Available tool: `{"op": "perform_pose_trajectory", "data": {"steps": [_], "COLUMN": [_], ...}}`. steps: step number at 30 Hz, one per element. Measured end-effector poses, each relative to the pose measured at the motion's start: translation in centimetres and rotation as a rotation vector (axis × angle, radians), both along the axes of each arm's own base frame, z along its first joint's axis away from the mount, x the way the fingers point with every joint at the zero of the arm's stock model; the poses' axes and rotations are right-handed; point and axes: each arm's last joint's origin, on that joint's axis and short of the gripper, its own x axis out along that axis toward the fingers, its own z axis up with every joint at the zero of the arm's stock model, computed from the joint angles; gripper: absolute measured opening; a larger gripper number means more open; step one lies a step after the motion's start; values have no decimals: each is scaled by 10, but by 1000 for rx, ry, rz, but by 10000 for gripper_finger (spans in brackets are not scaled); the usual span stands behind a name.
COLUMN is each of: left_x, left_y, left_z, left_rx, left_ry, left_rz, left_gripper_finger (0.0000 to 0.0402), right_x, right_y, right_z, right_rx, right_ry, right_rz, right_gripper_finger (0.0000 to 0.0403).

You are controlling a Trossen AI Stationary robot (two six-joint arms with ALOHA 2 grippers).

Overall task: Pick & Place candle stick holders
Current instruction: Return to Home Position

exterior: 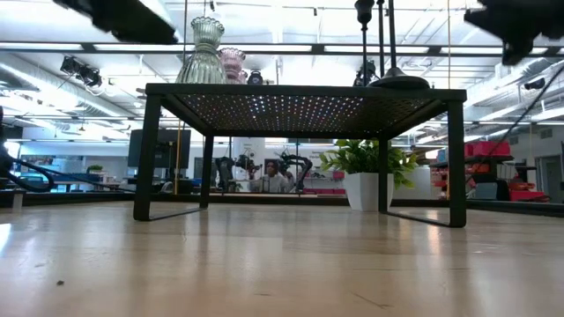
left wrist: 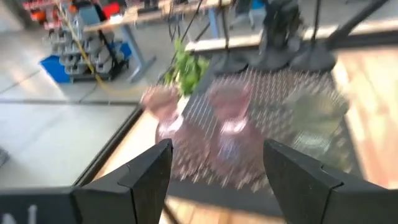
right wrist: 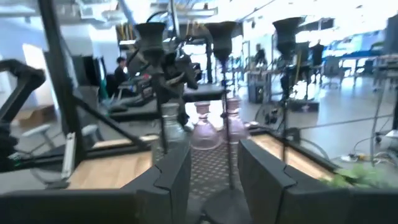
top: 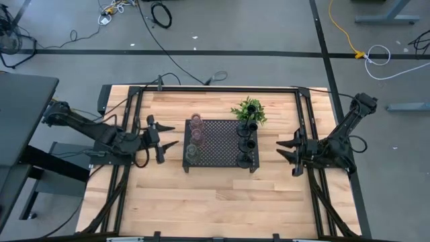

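Surface: pale wood table (top: 222,202), black perforated shelf (top: 218,142) mid-table, leafy plant (top: 249,110) at its back edge
Room: grey floor (top: 222,33), loose cables (top: 161,13), a person (exterior: 270,179) far behind the shelf
Glass holders (top: 195,138): three in a row on the shelf's left side
Black holders (top: 246,142): three along its right side (stems cut off up top in the low view)
Left gripper (top: 173,134): just left of the shelf, spread wide, empty
Right gripper (top: 279,148): right of the shelf, fingers apart, empty

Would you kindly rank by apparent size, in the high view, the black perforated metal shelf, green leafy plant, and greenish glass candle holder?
Largest: the black perforated metal shelf.
Middle: the green leafy plant.
Smallest: the greenish glass candle holder, standing on the shelf and clearly smaller than the plant.
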Motion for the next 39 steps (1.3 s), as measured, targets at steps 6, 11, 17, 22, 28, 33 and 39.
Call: {"op": "perform_pose_trajectory", "data": {"steps": [6,11,17,22,28,33,39], "left_x": [-16,-26,-39,-37,-37,-38,-38], "left_y": [10,17,25,24,25,26,25], "left_z": [-9,-11,-34,-53,-83,-90,-90], "left_rx": [-32,-24,-85,-85,-69,-97,-99], "left_ry": [103,64,-155,-334,-316,-313,-315], "left_rz": [43,40,58,-7,6,34,31], "left_gripper_finger": [252,252,252,252,252,252,252], "right_x": [-10,-13,-15,-13,-12,-13,-13], "right_y": [-17,-22,-25,-22,-23,-25,-26], "right_z": [-20,-16,-17,-24,-32,-32,-33], "right_rx": [0,-25,-19,6,46,64,70], "right_ry": [-76,-70,-50,-19,30,41,51], "right_rz": [-81,-151,-193,-164,-239,-300,-345], "right_gripper_finger": [130,130,130,130,130,130,130]}}
